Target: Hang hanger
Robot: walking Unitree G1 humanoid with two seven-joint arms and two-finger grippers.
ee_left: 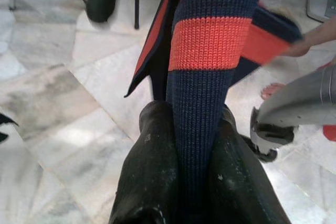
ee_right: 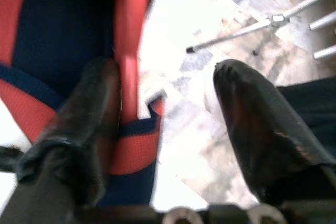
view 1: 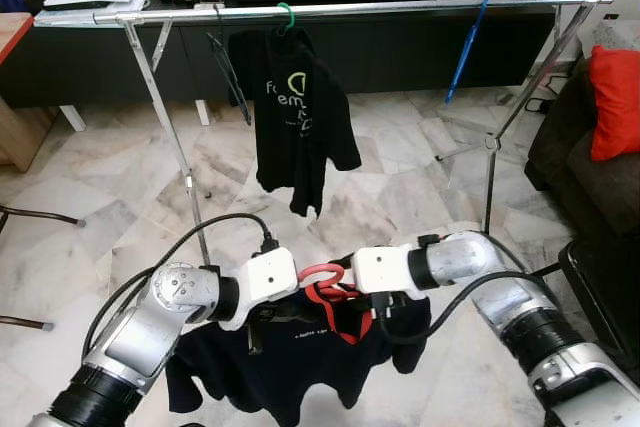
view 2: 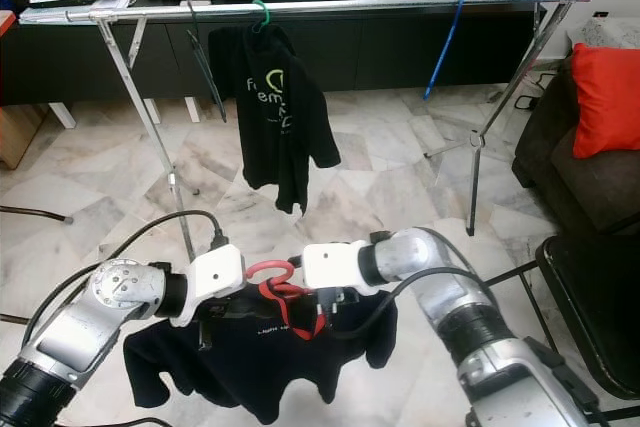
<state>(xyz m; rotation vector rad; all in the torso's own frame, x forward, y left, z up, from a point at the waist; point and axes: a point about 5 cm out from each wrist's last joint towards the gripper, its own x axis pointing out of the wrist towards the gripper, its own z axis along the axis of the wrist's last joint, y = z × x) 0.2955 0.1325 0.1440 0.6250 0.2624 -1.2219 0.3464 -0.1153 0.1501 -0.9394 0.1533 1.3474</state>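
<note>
We see the red hanger (view 1: 322, 274) held low in front of the robot, between its two wrists, its hook curving up as a loop just between the white wrist housings. A dark navy shirt (view 1: 290, 362) with a red-and-navy striped collar (ee_left: 207, 43) hangs from it, drooping below both arms toward the marble floor (view 1: 400, 157).

The left gripper (ee_left: 186, 177) comes at the hanger from the robot's left. In its wrist view its two black fingers are pressed together on the knitted collar, which rises out from between them, with the red bar of the hanger just above the fabric.

The right gripper (ee_right: 168, 124) meets the hanger from the robot's right. In its wrist view the fingers stand apart: one finger (ee_right: 94, 124) lies against the red hanger bar and the collar, while the other sits off to the side with bare floor showing in the gap.

Beyond the arms, well apart from the held hanger, stands a metal clothes rack (view 1: 350, 9) whose horizontal rail crosses the upper part of the head views. On that rail a black t-shirt (view 1: 295, 117) hangs from a green hanger (view 1: 287, 17), an empty dark hanger (view 1: 230, 72) hangs beside it, and a blue hanger (view 1: 466, 47) hangs farther along to the robot's right. A red cushion (view 1: 612, 102) rests on dark seating at the robot's right.
</note>
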